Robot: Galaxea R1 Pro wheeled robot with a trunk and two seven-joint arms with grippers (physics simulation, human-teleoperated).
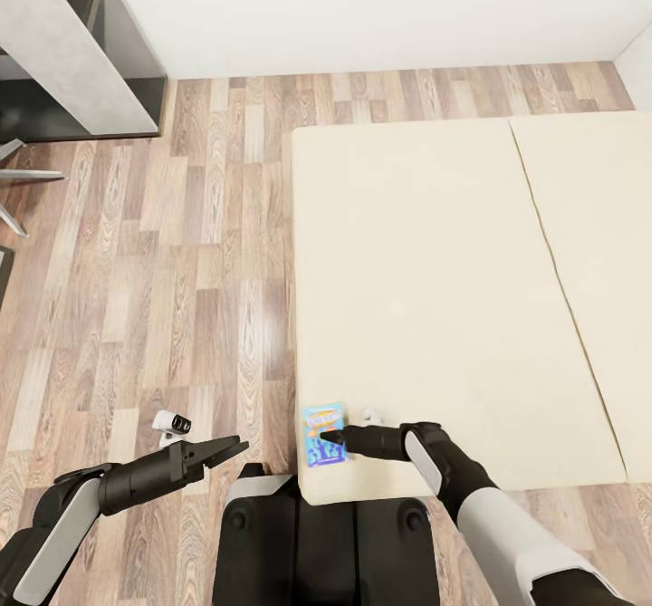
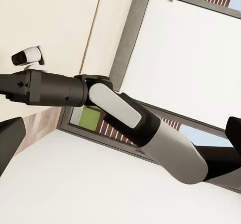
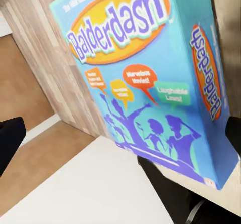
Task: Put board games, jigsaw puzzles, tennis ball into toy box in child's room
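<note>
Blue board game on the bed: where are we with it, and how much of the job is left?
Nothing looks finished here. The blue board game lies at the near corner of the bed, with the right hand reaching over it; whether it is gripped can't be told. The left hand hangs open over the floor. Carrying this game to the toy box is still ahead.

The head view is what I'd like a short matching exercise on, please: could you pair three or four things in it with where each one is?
Things:
1. blue board game
2. left gripper
3. right gripper
4. dark-grey cabinet

Places:
a. over the wood-plank floor, beside the bed
b. far corner of the room, against the wall
c. near corner of the mattress
d. reaching onto the blue box

Pairs: 1-c, 2-a, 3-d, 4-b
</note>
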